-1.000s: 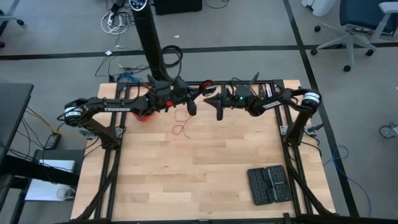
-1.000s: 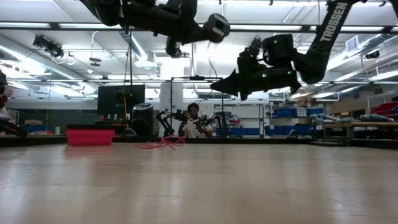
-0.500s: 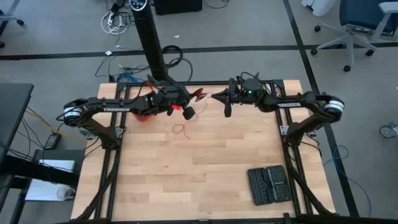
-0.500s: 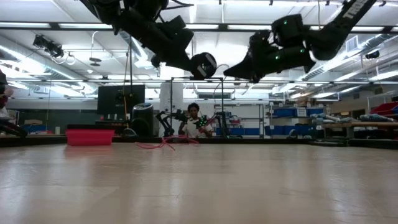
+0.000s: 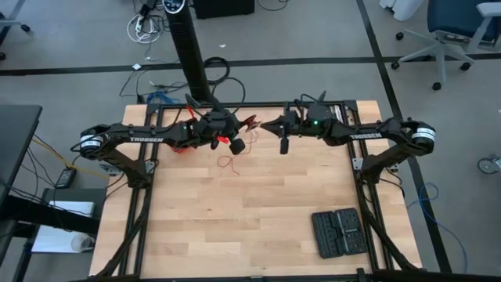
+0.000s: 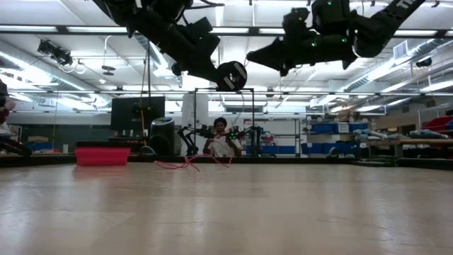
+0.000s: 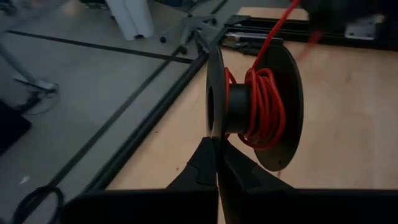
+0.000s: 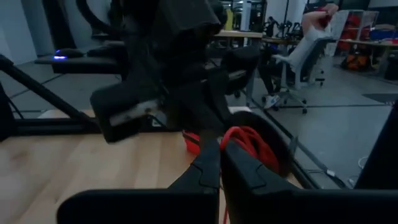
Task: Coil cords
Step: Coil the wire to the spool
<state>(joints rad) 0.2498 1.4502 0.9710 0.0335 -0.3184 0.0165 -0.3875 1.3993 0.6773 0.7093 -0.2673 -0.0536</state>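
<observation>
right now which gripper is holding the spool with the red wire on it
The left gripper: its shut fingers pinch the rim of the dark spool wound with red wire. The right gripper, also shut, hangs beside the spool.

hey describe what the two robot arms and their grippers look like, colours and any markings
Both arms are dark, near-black, jointed links with silver rings at the shoulder joints. The left arm carries white TROSSEN lettering; the right arm does too. A green light glows near the right gripper. The left gripper has slim, dark, tapered fingers.
</observation>
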